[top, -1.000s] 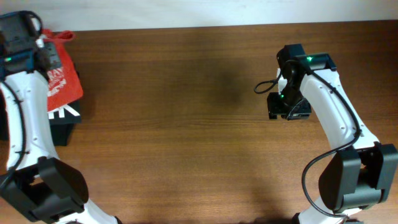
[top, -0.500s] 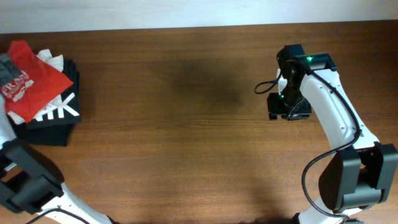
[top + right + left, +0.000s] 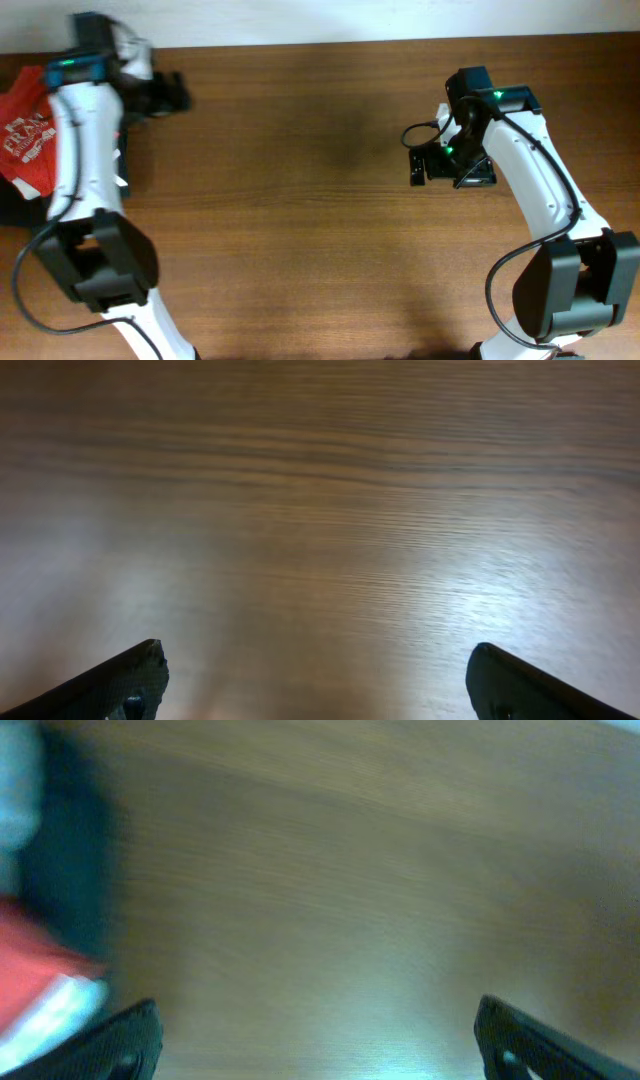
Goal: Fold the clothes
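Note:
The clothes, an orange-red T-shirt (image 3: 24,140) with white lettering, lie bunched at the table's far left, partly under my left arm. In the blurred left wrist view a corner of the T-shirt (image 3: 28,978) shows at the lower left. My left gripper (image 3: 172,92) hovers to the right of the shirt over bare wood, open and empty; in its own view the left gripper (image 3: 320,1045) has its fingers (image 3: 125,1040) far apart. My right gripper (image 3: 416,167) is open over bare wood at the right, and the right gripper (image 3: 320,690) holds nothing.
A black folded garment (image 3: 14,208) lies under the shirt at the left edge, seen as a dark band (image 3: 75,870) in the left wrist view. The brown wooden table (image 3: 300,230) stretches between the two arms. A pale wall runs along the far edge.
The left gripper opened and let the red shirt go onto the pile, then swung right over the wood. The right gripper opened wider and shifted slightly left.

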